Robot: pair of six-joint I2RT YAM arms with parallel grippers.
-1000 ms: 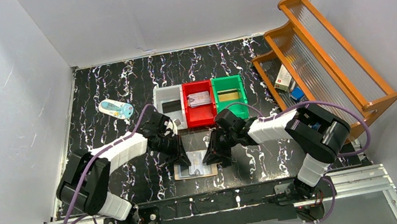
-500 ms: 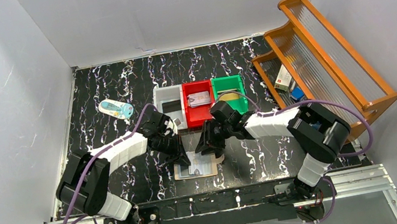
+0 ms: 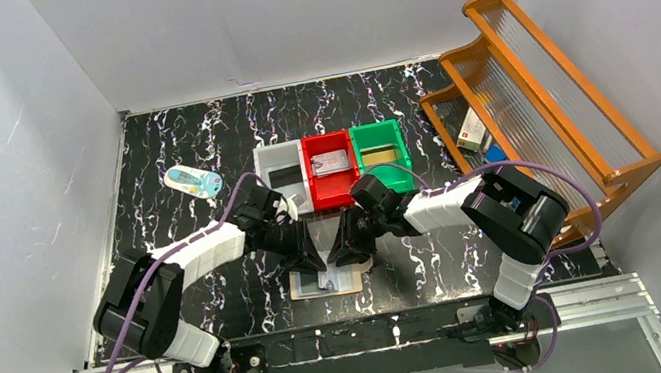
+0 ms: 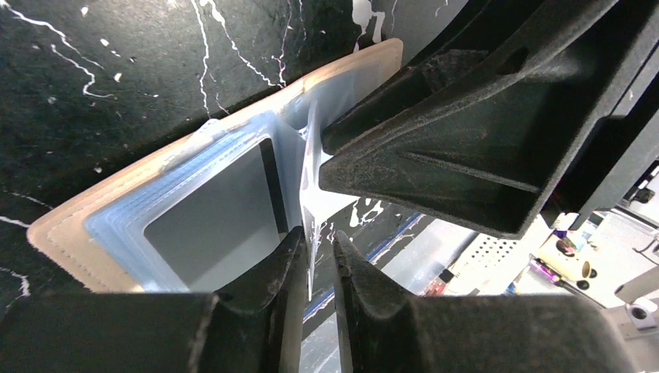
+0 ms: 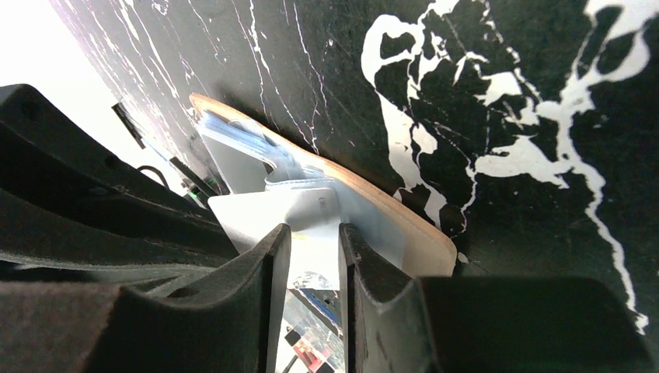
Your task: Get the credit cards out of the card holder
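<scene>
The card holder [image 3: 325, 287] lies opened flat on the black marbled bench [image 3: 177, 141]. It is near the front edge, between the two arms and just in front of three bins. Its tan outside is down and the pale blue pockets face up. One white card stands up partly out of its pocket. In the pocket beside this card sits a silvery-grey credit card [image 4: 206, 225], mostly inside.

The left pincer [image 4: 315, 250] is down at the holder, with one finger on each side of the thin edge of the white card. A small gap shows next to the card, so this pincer is loosened and not squeezing. The right pincer [image 5: 315, 233] reaches in from the other side, with its fingertips at the same card. Its fingers are a little apart and the white card fills the view between them. I cannot tell if it clamps anything.

Behind them the white bin [image 3: 278, 149], the red bin [image 3: 327, 138] and the green bin [image 3: 375, 127] stand side by side in a row. They hold a dark card [image 3: 281, 171], a greyish card [image 3: 331, 166] and a gold card [image 3: 381, 158]. A wooden rack [image 3: 544, 90] stands at the right.
</scene>
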